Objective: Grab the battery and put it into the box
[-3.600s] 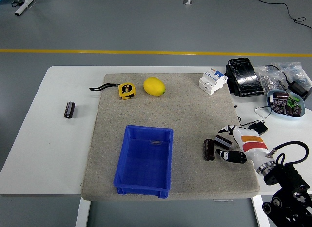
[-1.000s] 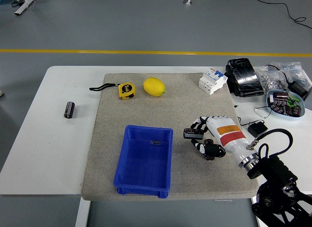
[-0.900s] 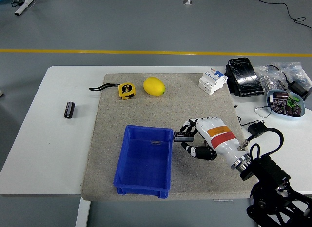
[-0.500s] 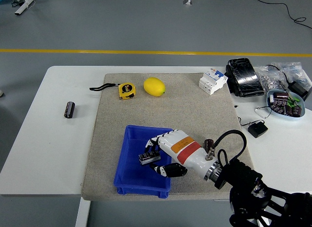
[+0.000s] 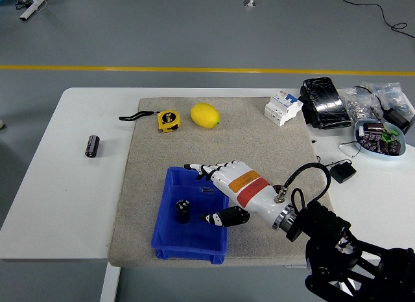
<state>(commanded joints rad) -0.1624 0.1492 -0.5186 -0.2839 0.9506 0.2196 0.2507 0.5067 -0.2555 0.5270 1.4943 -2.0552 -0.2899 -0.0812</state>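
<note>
Battery [image 5: 183,210] is sitting upright inside the blue box [image 5: 170,242] on the mat; right hand [image 5: 224,188] hangs over the box's right side, fingers [image 5: 198,167] spread, gripping nothing. Another battery [image 5: 93,146] lies far left on the desk

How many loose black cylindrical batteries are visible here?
3: one black cylindrical battery standing inside the blue plastic box, another lying on the white table's left side, a third on the mat, mostly hidden behind the right wrist. The dish's contents are unclear.

We see bright, even overhead light, faint soft shadows under the lemon [image 5: 205,115] and blue box [image 5: 190,214], sharp focus, no glare.
</note>
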